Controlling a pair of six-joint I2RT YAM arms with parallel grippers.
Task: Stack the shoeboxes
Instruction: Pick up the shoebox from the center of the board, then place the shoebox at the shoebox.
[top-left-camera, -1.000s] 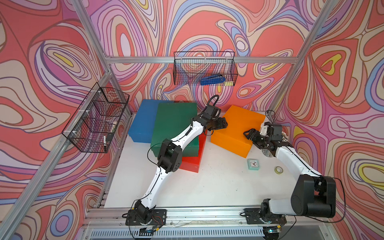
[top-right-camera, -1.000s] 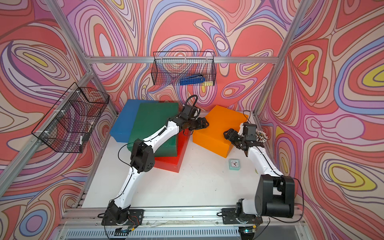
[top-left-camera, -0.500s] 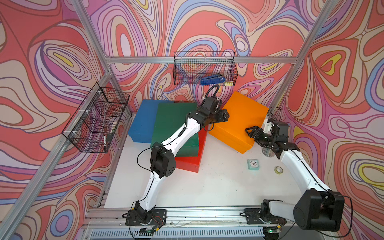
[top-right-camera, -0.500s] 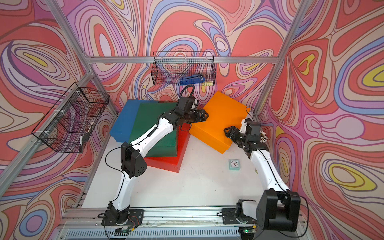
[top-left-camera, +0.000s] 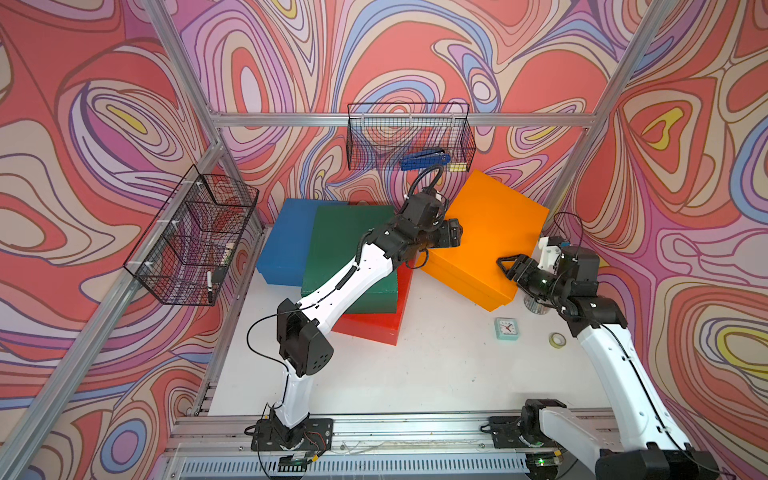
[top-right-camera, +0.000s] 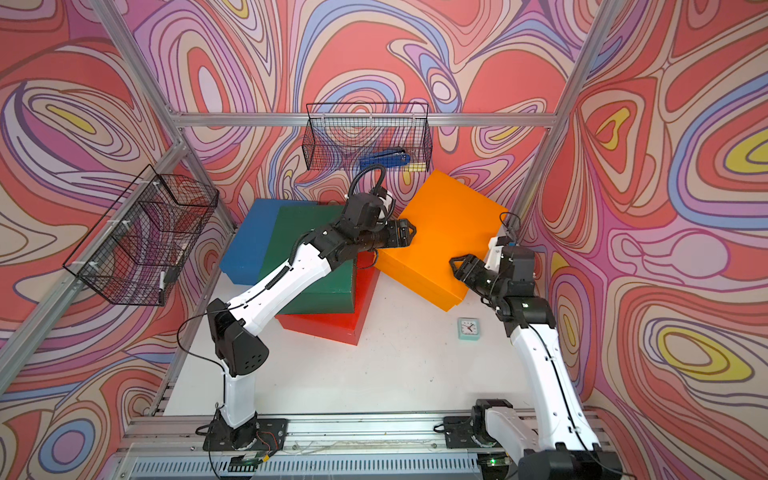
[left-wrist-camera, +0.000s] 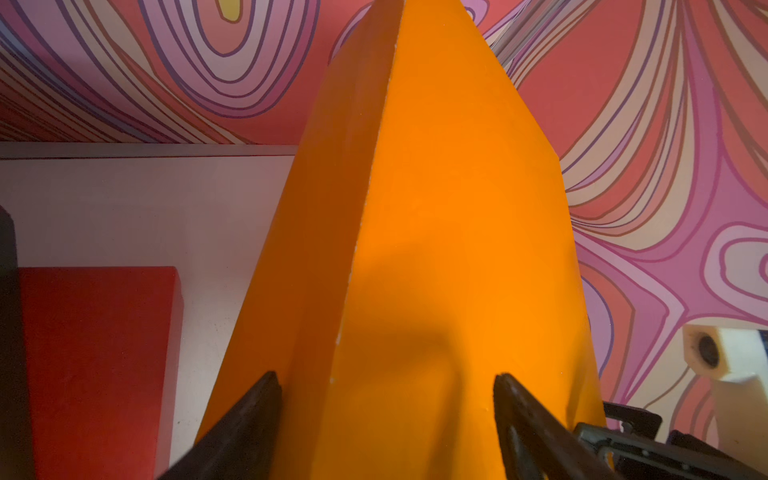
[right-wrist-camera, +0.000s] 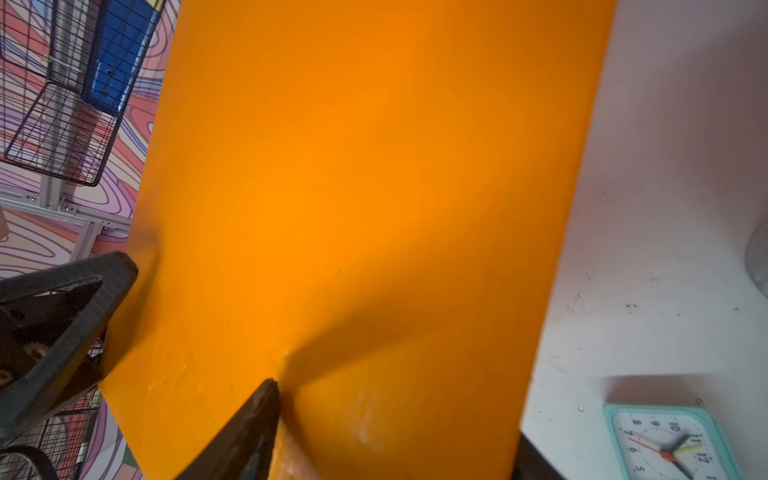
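Nearest me on the white table (top-left-camera: 415, 374) a mint alarm clock (top-left-camera: 507, 329) lies flat, with a roll of tape (top-left-camera: 557, 339) near it toward the right wall in a top view. Just past the clock, my right claw (top-left-camera: 506, 267) sits at the low near-right edge of the orange shoebox (top-left-camera: 494, 232). From above, my own wrist covers the contact. The right wrist view shows it: one finger (right-wrist-camera: 62, 324) is at the box's edge and the other presses into an orange face where the card creases. So I am pinching the box, jaws partly apart.

To the left, the red shoebox (top-left-camera: 374, 326) sits on the table with the dark green shoebox (top-left-camera: 345, 237) on top, leaving a red strip showing. My left arm (top-left-camera: 353, 274) lies across the green lid and hides part of both.

My left claw (top-left-camera: 451, 232) holds the orange box's left side, jaws wide. The left wrist view shows a finger (left-wrist-camera: 245, 424) on each of two faces that meet at a box edge, with the red box beside.

The orange box is tilted, its far end raised toward the back wall. I cannot tell whether its low corner is clear of the table.

The blue shoebox (top-left-camera: 282, 241) sits in the far left corner beside the green one. Beyond it, the back wire basket (top-left-camera: 409, 137) holds a blue stapler-like tool (top-left-camera: 424, 158), and the side wire basket (top-left-camera: 191, 237) hangs on the left rail.
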